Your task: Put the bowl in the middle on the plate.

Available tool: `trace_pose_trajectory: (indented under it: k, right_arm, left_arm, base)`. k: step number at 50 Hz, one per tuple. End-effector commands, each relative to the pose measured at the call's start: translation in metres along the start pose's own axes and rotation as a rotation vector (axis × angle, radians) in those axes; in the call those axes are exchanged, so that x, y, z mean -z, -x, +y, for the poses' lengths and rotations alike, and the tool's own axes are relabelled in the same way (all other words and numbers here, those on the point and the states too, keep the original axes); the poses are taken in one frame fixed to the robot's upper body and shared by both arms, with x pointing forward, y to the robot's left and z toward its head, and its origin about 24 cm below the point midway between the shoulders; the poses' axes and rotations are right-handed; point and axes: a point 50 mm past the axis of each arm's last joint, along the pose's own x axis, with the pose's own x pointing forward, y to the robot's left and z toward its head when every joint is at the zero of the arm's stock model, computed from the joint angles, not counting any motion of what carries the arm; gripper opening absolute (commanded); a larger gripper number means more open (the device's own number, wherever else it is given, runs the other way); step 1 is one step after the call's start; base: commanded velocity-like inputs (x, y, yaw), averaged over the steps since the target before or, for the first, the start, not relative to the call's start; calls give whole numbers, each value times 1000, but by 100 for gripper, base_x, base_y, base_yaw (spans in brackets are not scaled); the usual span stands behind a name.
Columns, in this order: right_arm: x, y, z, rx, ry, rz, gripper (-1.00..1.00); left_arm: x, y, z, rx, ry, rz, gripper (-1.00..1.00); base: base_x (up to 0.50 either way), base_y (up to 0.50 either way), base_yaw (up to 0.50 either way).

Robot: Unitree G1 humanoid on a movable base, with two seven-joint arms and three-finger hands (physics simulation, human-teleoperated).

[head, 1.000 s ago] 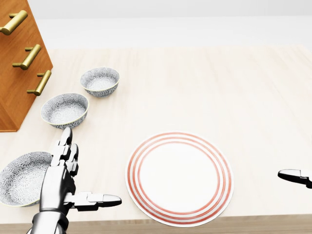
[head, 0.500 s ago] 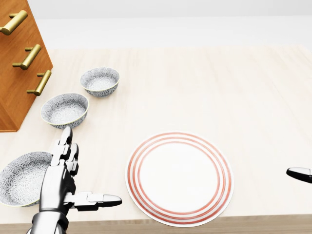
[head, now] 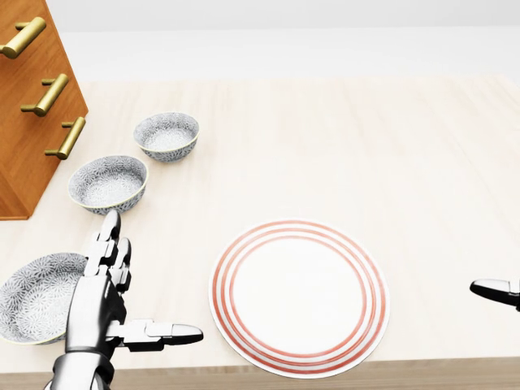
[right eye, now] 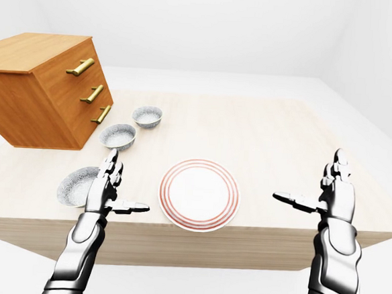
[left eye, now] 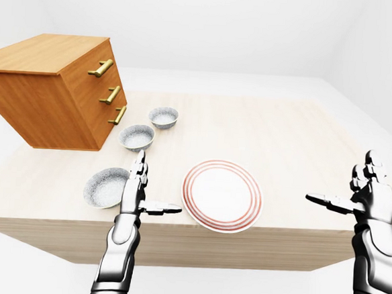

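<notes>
We've hardly stirred in the last second: our left hand (head: 110, 305) hovers spread and empty beside the nearest bowl (head: 36, 296), exactly where it was, while our right hand (right eye: 334, 194), fingers splayed and holding nothing, has only drifted a touch at the head view's right edge. The middle bowl (head: 108, 184) sits untouched between its two neighbours, up and left of the striped plate (head: 299, 296). So no grasp yet; the reach looks still ahead.
</notes>
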Motion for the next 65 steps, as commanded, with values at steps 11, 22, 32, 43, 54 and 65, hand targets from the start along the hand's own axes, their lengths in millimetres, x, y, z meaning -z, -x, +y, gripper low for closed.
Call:
trace_pose_trajectory:
  k: [11,22,32,43,54,65]
  right_arm:
    - [-2,4,4,-64,-14,-13,100]
    - [2,3,4,-69,-27,1,100]
    - [2,2,4,-62,-25,6,100]
    - [1,3,5,-68,-30,-3,100]
    - [2,4,7,-90,-42,0,100]
    - [3,2,7,-69,-23,7,100]
  left_arm:
    - [-1,1,0,3,-3,0,100]
    - [-1,1,0,3,-3,-1,100]
    - [0,0,0,3,-1,-1,100]
    - [1,0,0,3,-8,-1,100]
    - [3,-1,-1,6,-25,-4,100]
    - [2,0,-1,6,-27,-3,100]
  base:
    - [0,0,0]
    - [15,25,0]
    - [21,34,0]
    - [22,13,0]
    - [25,0,0]
    - [21,0,0]
